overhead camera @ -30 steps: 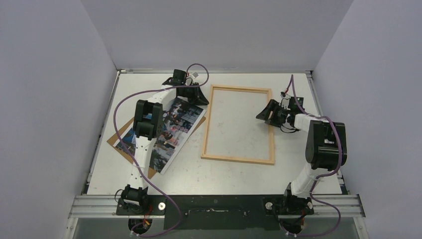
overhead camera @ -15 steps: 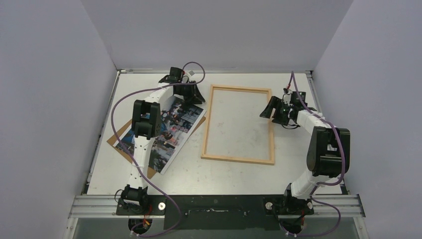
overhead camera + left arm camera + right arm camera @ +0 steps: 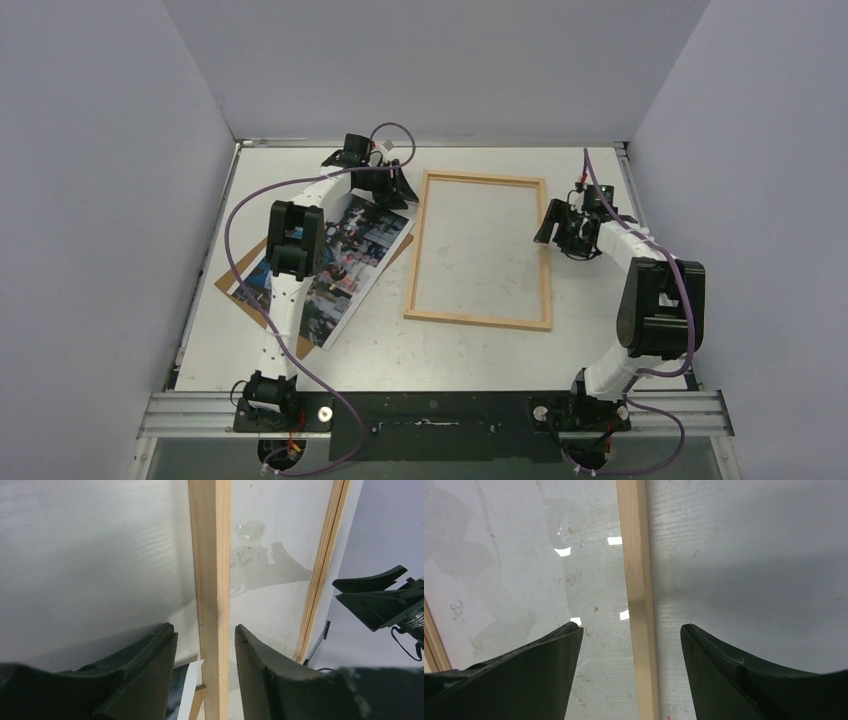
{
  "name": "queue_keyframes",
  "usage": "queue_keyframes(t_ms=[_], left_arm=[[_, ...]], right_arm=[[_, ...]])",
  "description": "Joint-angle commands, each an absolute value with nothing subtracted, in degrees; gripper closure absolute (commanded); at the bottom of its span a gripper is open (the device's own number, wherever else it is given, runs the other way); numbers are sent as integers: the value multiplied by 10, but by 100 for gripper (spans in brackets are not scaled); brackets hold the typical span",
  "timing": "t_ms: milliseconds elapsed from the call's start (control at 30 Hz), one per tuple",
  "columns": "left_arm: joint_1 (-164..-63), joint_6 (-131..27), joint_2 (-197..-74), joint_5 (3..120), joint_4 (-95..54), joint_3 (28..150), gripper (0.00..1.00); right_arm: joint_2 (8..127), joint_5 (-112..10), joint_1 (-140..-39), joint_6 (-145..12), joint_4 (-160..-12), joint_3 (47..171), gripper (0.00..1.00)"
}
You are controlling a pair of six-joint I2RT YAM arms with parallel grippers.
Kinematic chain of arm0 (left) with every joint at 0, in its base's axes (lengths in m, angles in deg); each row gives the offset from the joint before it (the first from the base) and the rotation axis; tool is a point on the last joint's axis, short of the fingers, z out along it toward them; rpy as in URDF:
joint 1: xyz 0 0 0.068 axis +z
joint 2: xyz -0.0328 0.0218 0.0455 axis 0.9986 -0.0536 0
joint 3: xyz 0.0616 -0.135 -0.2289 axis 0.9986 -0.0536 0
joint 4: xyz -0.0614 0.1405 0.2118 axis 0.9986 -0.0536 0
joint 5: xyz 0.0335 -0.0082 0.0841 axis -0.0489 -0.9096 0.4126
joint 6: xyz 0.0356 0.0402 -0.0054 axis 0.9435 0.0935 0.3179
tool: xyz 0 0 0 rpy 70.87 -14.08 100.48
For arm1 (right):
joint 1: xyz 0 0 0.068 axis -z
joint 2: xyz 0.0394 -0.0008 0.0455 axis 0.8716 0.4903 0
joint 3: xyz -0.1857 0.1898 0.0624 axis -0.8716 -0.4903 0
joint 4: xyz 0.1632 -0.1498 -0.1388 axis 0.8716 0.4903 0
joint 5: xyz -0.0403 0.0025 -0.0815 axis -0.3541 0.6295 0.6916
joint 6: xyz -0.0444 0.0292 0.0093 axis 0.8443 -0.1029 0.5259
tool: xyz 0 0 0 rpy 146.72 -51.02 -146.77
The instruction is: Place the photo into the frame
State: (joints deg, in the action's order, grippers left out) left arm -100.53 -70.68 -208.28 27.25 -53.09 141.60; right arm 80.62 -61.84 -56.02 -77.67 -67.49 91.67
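Frame (image 3: 417,250) flat on the worktop (image 3: 600,330), photo (image 3: 350,255) just left of it.
Left end effector (image 3: 206,635) straddles the left bar, right end effector (image 3: 631,630) the right bar, both with jaws spread apart.

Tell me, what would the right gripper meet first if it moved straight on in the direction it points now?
Likely the frame: its right bar lies between the open fingers of the right gripper, so they would straddle it. Depth is unclear.
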Motion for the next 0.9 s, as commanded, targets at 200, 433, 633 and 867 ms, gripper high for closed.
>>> queue_keyframes(t_ms=[200, 433, 633, 867], left_arm=[[-1028, -730, -2100, 319, -590, 1460, 53], [-1032, -738, -2105, 310, -594, 1467, 53], [-1030, -720, -2073, 317, -601, 1442, 53], [-1011, -683, -1999, 379, -631, 1396, 49]], right_arm=[[852, -609, -587, -757, -641, 939, 40], [865, -668, -603, -782, -678, 930, 43], [874, -735, -603, -804, -726, 928, 39], [845, -607, -603, -820, -668, 964, 35]])
